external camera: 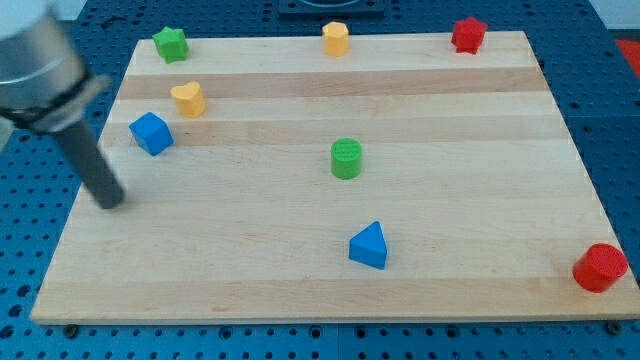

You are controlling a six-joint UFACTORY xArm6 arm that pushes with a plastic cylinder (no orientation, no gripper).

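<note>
My tip [108, 200] rests on the wooden board [300, 270] near its left edge, with the dark rod rising up and to the left from it. It touches no block. The nearest block is the blue cube [151, 133], a short way up and to the right of the tip. Just above that cube lies the yellow heart-shaped block [188, 98]. A green star [171, 44] sits at the board's top left corner.
A green cylinder [346, 158] stands mid-board, with a blue triangular block [369, 246] below it. A yellow hexagonal block [335, 38] and a red star [468, 34] sit along the top edge. A red cylinder [600, 267] is at the bottom right edge.
</note>
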